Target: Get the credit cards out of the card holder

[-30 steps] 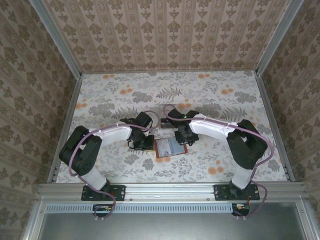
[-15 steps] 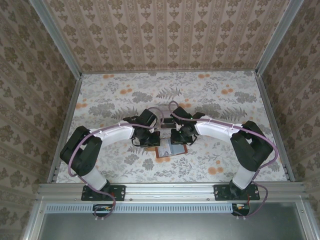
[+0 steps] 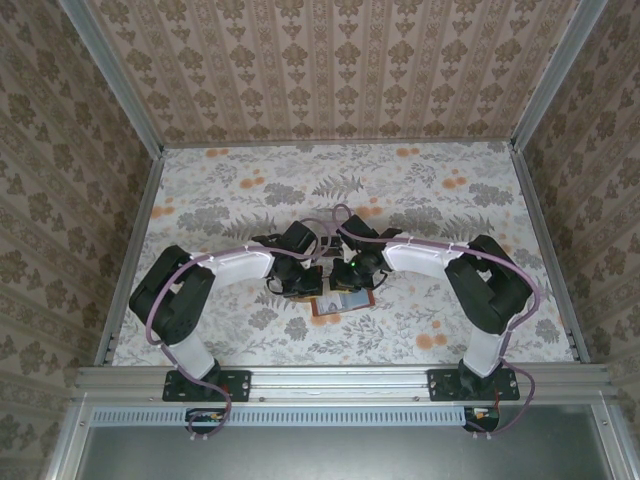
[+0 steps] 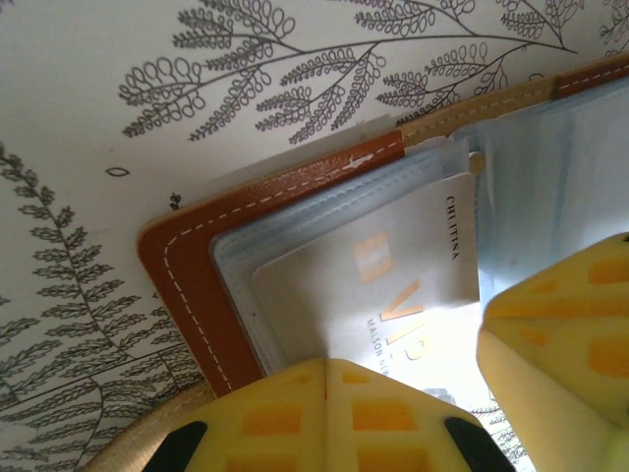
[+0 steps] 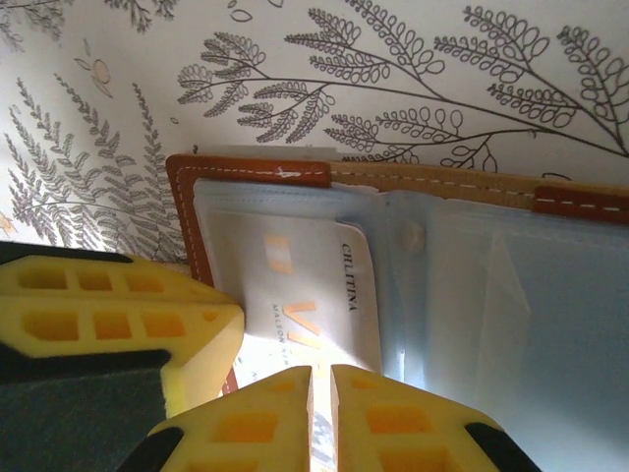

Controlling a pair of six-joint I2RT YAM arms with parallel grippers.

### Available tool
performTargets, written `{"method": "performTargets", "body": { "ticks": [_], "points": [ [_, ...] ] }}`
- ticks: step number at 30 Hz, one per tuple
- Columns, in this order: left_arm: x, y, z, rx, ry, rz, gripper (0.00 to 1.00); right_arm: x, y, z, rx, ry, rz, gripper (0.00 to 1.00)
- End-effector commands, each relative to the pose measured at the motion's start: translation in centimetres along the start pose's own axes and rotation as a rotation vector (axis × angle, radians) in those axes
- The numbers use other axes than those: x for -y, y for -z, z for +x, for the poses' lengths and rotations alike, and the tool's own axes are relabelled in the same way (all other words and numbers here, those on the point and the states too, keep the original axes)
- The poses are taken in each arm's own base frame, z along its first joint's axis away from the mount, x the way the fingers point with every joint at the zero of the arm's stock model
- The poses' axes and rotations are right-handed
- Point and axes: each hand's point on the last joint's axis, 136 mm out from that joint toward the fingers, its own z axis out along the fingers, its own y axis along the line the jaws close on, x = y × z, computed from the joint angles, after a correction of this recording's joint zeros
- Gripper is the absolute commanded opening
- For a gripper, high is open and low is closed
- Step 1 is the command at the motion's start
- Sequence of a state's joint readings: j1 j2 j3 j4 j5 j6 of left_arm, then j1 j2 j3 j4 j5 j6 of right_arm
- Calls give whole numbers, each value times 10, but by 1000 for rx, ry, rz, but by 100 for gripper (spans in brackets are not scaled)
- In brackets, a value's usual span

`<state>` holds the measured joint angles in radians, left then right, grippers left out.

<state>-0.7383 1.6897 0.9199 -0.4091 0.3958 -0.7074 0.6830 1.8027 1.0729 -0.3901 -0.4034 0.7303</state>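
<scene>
Stitched leather card holder (image 4: pixel 187 285) sleeves glossy credit card (image 4: pixel 393 285).

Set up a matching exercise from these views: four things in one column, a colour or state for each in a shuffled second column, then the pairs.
Things:
1. card holder
2. credit card
3. left gripper
4. table

Descriptions:
A. shut, yellow pads together
B. reddish-brown border, grey-blue inside
C. pale, lettered VIP
D. fern print

Pairs: 1-B, 2-C, 3-A, 4-D
</scene>
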Motion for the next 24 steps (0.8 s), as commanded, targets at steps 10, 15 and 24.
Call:
{"method": "performTargets", "body": {
  "ticks": [10, 15, 24],
  "points": [
    [-13, 0, 8, -37, -3, -58, 5, 22, -10, 4, -24, -32, 74, 25],
    [-16, 1, 7, -39, -4, -66, 6, 26, -4, 3, -11, -22, 115, 27],
    [-18, 6, 5, -38, -10, -76, 6, 18, 8, -2, 9, -8, 112, 27]
  ]
}}
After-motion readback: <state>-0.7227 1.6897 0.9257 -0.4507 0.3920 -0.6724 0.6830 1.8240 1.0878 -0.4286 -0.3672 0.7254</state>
